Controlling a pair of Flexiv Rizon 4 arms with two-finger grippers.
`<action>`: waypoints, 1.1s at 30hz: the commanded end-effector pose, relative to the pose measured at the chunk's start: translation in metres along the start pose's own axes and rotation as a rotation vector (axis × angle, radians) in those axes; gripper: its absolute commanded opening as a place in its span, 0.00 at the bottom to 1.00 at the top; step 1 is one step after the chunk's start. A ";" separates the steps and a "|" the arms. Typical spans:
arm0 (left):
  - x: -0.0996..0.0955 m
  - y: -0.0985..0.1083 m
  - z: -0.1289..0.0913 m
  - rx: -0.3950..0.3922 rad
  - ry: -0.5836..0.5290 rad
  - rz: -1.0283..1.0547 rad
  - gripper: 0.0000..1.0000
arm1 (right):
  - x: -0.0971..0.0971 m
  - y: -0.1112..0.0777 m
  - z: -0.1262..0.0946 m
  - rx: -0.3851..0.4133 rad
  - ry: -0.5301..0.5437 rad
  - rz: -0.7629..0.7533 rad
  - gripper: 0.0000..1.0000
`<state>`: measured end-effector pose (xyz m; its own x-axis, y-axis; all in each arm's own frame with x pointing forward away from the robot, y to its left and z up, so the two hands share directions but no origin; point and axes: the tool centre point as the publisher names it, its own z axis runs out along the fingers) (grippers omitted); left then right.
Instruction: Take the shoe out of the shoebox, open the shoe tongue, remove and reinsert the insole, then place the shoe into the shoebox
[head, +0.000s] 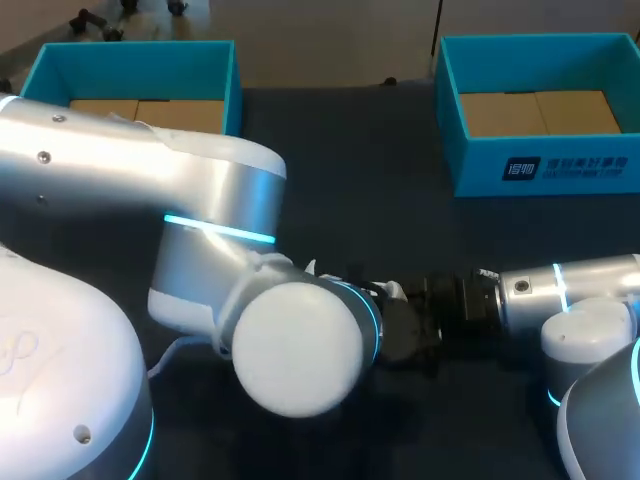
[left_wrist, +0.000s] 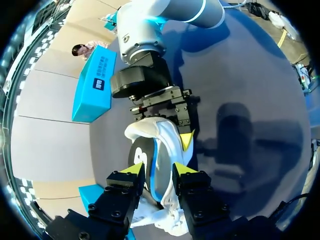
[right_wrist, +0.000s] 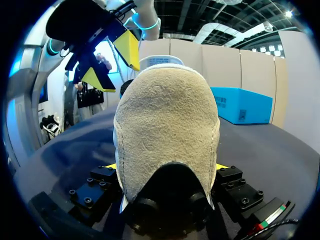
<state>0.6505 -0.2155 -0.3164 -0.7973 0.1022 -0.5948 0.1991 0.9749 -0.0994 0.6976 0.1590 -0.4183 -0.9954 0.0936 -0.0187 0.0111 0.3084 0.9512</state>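
Note:
The shoe (left_wrist: 165, 142) is white with a blue stripe and is held low over the table by my right gripper. My left gripper (left_wrist: 157, 170) is part open above the shoe, a yellow tip on each side. My right gripper (left_wrist: 161, 125) clamps one end of it. In the right wrist view the shoe's beige suede face (right_wrist: 167, 125) fills the space between the fingers of my right gripper (right_wrist: 166, 167), and my left gripper (right_wrist: 112, 62) is above the shoe, at the upper left. In the head view my left arm's elbow (head: 300, 345) hides most of the shoe; my right gripper (head: 440, 305) meets it there.
Two teal shoeboxes stand at the back of the dark table, one at the far left (head: 230, 95) and one at the far right (head: 560, 165), both with brown cardboard inside. My left arm (head: 210, 200) spans the table's middle.

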 end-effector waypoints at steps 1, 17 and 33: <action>0.004 -0.006 0.000 -0.020 -0.034 0.006 0.38 | 0.001 0.001 0.001 0.004 -0.001 0.000 0.00; -0.001 -0.004 0.014 -0.051 -0.131 0.028 0.39 | 0.001 0.001 0.001 0.004 -0.001 0.000 0.00; -0.007 -0.004 0.021 -0.065 -0.176 0.023 0.34 | 0.001 0.001 0.001 0.004 -0.001 0.000 0.00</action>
<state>0.6685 -0.2210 -0.3254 -0.6843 0.0966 -0.7228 0.1808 0.9827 -0.0398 0.6976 0.1590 -0.4182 -0.9954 0.0935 -0.0187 0.0111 0.3083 0.9512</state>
